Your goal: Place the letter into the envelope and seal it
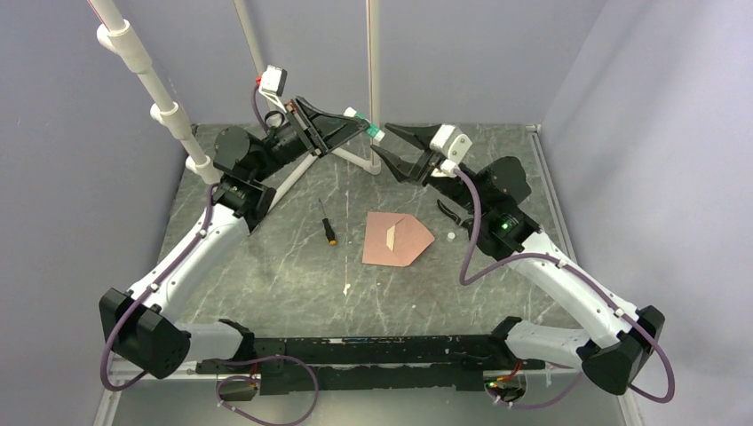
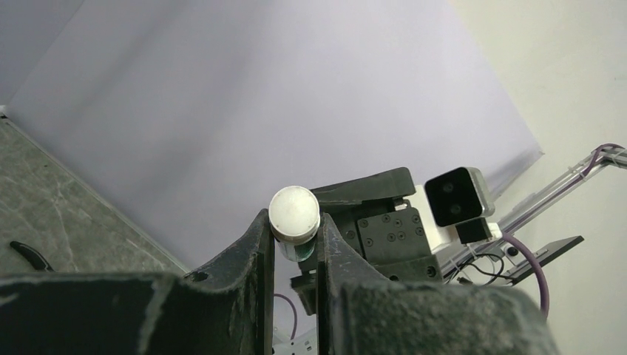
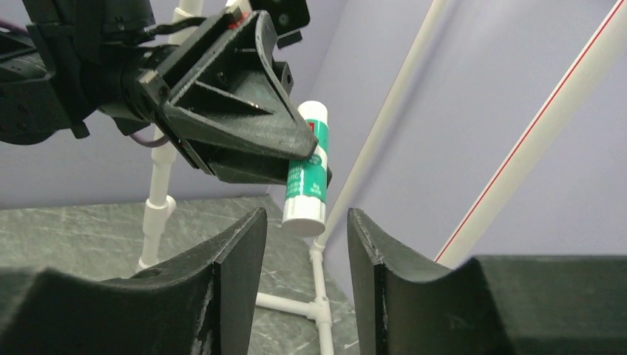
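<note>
- the left arm is lifted high over the back of the table (image 1: 266, 275), reaching to the right.
- the left gripper (image 1: 366, 127) pinches a glue stick (image 3: 306, 185) by its middle. the stick is held at a slant.
- the right arm is lifted too, and it reaches left to meet the other one.
- the right gripper (image 3: 306, 225) is spread apart. the bottom end of the glue stick is just above the gap between its fingers (image 3: 244, 251), and they are not touching it.
- the envelope (image 1: 404, 247) lies flat on the table, down below both grippers and well apart from them.
- it is pink, and its pointy flap lies open, pointing right.
- a thin pale strip (image 1: 392, 233) lies slanted across its middle. i cannot tell what it is.
- a screwdriver (image 1: 327, 226) lies near the envelope, on its left side.
</note>
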Controlling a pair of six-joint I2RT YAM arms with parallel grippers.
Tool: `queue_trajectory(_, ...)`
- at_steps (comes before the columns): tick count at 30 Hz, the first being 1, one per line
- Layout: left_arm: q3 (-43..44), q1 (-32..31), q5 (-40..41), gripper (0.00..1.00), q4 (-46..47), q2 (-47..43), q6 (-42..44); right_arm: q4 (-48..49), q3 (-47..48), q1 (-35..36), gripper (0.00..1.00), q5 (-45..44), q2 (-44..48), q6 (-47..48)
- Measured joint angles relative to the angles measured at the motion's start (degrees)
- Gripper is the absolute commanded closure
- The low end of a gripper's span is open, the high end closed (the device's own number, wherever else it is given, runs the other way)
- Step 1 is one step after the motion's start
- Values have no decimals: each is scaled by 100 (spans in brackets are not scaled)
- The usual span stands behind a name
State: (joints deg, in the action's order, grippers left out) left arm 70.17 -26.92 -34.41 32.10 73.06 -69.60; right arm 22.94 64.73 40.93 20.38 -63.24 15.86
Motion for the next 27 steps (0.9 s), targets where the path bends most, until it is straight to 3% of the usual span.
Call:
queue_trajectory(5, -9, 0, -4, 97, 127, 0, -31, -22, 2, 0, 65, -39, -66, 109)
queue_trajectory(12, -9, 0, -11, 98, 149, 0, -11, -24, 98, 13, 71, -15, -118, 26)
queue_trajectory(18, -9, 2, -24, 97, 293, 0, -9, -26, 221, 13, 100, 87, -160, -319)
queue_trajectory(22, -11, 31, -46, 98, 487, -4, 35, -48, 341, -9, 100, 94, -216, -907)
queue_trajectory(27, -120, 31, -181, 98, 931, -63, 297, 116, 337, -22, 100, 76, -210, -2430)
